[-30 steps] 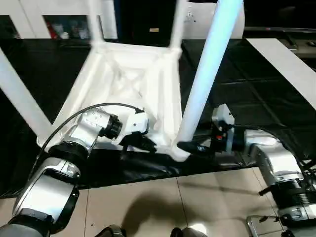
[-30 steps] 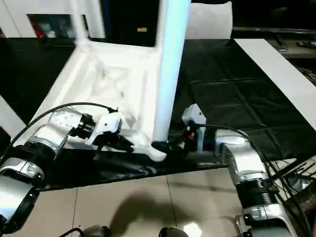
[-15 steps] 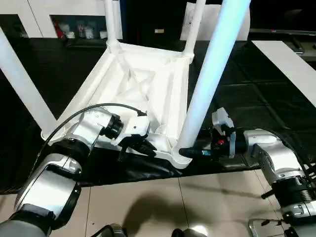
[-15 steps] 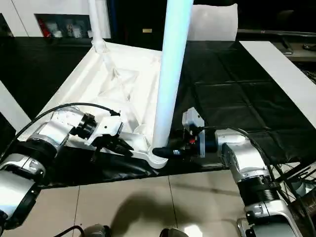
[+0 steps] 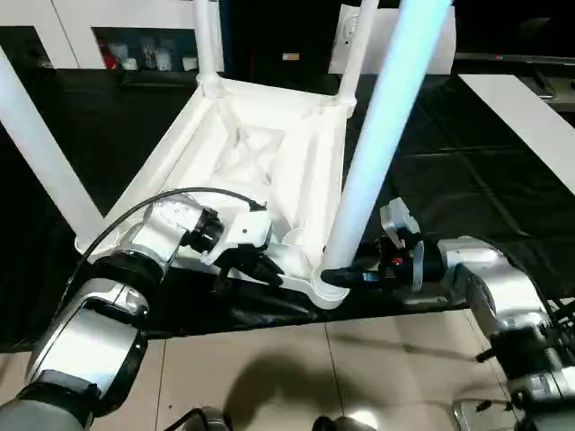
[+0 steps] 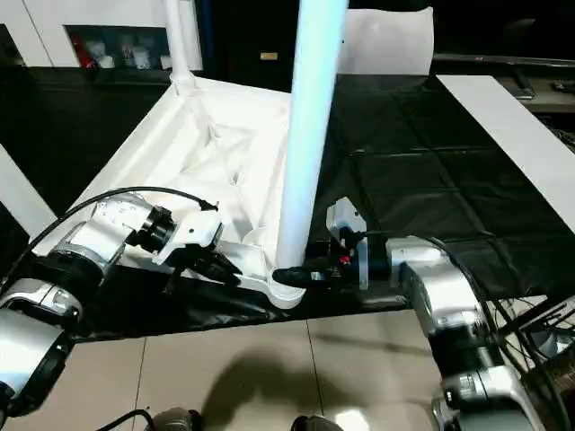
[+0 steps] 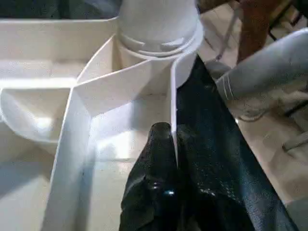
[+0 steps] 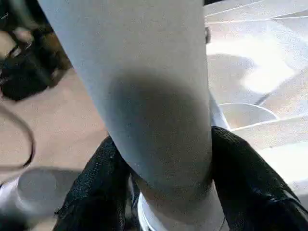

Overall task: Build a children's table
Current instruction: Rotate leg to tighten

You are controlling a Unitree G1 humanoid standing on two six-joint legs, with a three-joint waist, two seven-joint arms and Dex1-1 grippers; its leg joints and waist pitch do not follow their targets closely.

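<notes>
The children's table lies upside down; its white ribbed tabletop (image 5: 260, 153) rests on black cloth with four white tube legs standing up from the corner sockets. The near right leg (image 5: 377, 153) rises past the picture's top. My right gripper (image 5: 337, 274) reaches in from the right at that leg's base, and its black fingers (image 8: 96, 192) press both sides of the tube (image 8: 149, 96). My left gripper (image 5: 260, 268) is at the tabletop's near edge, its fingers (image 7: 161, 192) shut on the thin rim wall (image 7: 173, 110) just beside the same corner socket (image 7: 159, 33).
Black cloth (image 5: 449, 162) covers the work surface and ends at tiled floor (image 5: 269, 377) in front. A flat white board (image 5: 530, 117) lies at the right. A white cabinet with glass doors (image 5: 135, 45) stands behind. Other legs rise at the left (image 5: 40, 153) and back (image 5: 208, 40).
My right gripper's fingers have closed in around the base of the near right leg. The head camera has shifted slightly. The left gripper keeps its hold on the rim.
</notes>
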